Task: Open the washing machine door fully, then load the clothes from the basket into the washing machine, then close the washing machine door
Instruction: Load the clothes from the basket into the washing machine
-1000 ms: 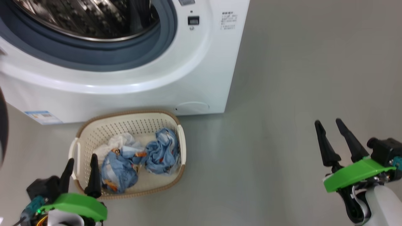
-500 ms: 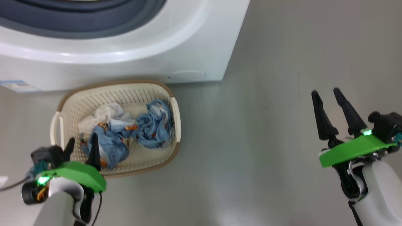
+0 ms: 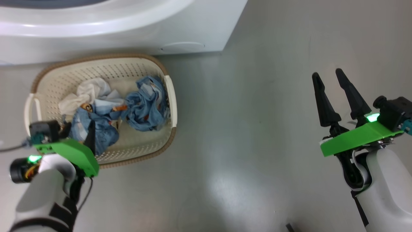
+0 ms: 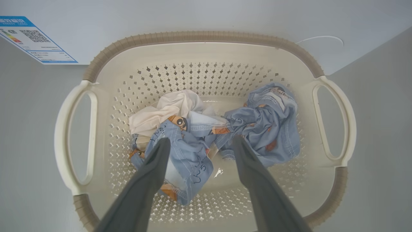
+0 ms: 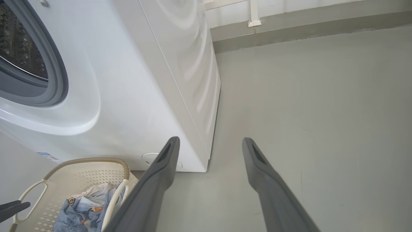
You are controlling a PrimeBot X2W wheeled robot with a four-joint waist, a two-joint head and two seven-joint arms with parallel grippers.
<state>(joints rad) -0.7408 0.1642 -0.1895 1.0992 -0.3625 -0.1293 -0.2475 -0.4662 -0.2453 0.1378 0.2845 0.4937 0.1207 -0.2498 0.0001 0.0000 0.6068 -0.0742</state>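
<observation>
Clothes [image 4: 264, 129] in 1 basket [image 4: 206, 36], 1 washing machine [image 5: 135, 96]

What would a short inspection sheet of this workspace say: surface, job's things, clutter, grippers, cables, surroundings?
surface: grey floor, smooth, with a light glare.
job's things: basket stands on the floor before the washing machine; clothes, blue with orange prints plus a white piece, lie inside it; drum mouth uncovered.
clutter: one small dark thing at the head view's bottom edge, too small to tell.
grippers: left gripper open, empty, over the clothes; right gripper open, empty, over bare floor.
cables: thin dark cable by the left wrist.
surroundings: wall foot behind the washing machine.
</observation>
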